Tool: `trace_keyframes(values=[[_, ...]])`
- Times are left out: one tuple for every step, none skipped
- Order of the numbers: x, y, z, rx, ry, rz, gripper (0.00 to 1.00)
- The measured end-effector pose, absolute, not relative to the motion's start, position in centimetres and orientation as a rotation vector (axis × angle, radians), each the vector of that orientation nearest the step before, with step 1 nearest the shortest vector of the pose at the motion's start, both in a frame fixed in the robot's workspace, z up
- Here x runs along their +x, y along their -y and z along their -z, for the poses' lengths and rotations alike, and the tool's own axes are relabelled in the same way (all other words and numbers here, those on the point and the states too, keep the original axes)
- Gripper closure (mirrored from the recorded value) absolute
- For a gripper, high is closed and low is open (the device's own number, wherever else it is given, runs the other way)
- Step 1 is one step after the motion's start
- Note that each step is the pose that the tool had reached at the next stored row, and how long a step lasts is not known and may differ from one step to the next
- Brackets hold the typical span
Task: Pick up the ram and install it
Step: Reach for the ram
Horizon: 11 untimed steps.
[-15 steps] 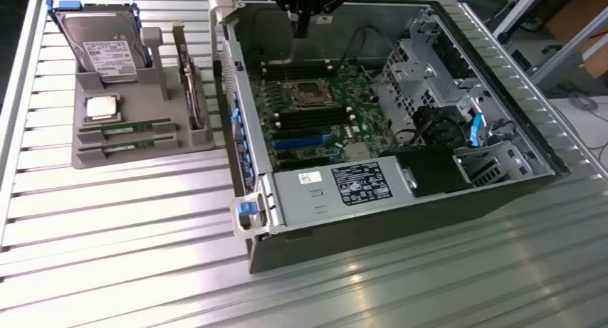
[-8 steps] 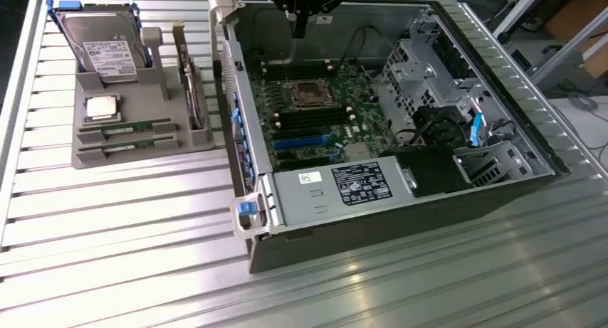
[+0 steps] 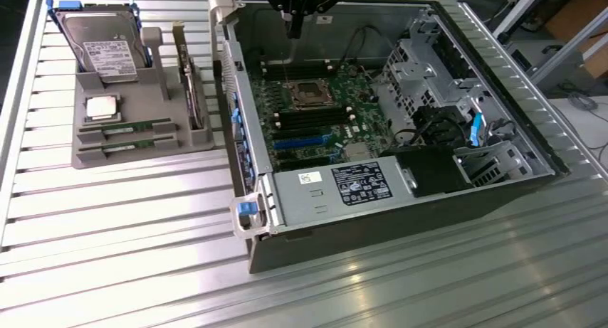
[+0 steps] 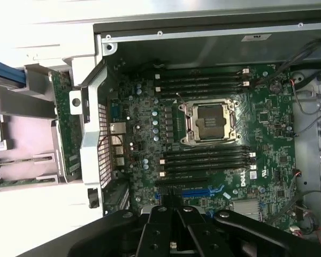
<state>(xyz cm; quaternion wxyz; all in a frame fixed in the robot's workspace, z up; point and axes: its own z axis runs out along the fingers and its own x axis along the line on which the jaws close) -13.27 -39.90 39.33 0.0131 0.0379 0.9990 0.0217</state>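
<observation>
**Table** [image 3: 124,221]: ribbed metal slats carrying all items below.

**Computer case** [image 3: 285,242]: open and lying on its side, on the exterior view's right.
- Near end: a power supply [image 3: 357,184] with a printed label.
- Beyond it: the motherboard [image 3: 328,125], with an open processor socket [image 3: 309,93] and black memory slots [image 3: 306,119] just near of the socket.

**Grey holder** [image 3: 142,157]: on the exterior view's left, beside the case wall.
- Near ram stick [image 3: 127,149]: stands on its long edge in the nearest groove.
- Far ram stick [image 3: 127,130]: stands in the next groove, parallel and just beside the first.
- Processor chip [image 3: 102,107]: square and silver, beyond the two sticks.
- Hard drive [image 3: 112,57]: stands tilted at the far end.

**Claw** [image 3: 295,33]: closed narrow, fingers together. It hangs over the far part of the motherboard, well apart from both ram sticks, with the case wall between.
</observation>
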Motion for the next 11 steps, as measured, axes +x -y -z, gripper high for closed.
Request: trace_keyframes(values=[[-13.34, 39.89, -39.33, 0.118, -3.112, -0.068, 0.89], [-13.43, 39.89, -39.33, 0.118, -3.112, -0.068, 0.89], [-13.52, 39.89, -39.33, 0.118, -3.113, -0.068, 0.89], [-13.6, 39.89, -39.33, 0.118, -3.112, -0.068, 0.89], [-13.63, 39.89, -39.33, 0.118, -3.112, -0.068, 0.89], [-13.71, 39.89, -39.33, 0.118, -3.112, -0.068, 0.89], [-13.79, 39.89, -39.33, 0.118, -3.113, -0.068, 0.89], [-13.9, 39.9, -39.33, 0.118, -3.112, -0.068, 0.89], [-14.03, 39.89, -39.33, 0.118, -3.113, -0.068, 0.89], [-14.1, 39.89, -39.33, 0.118, -3.113, -0.068, 0.89], [-14.18, 39.89, -39.33, 0.118, -3.113, -0.068, 0.89]])
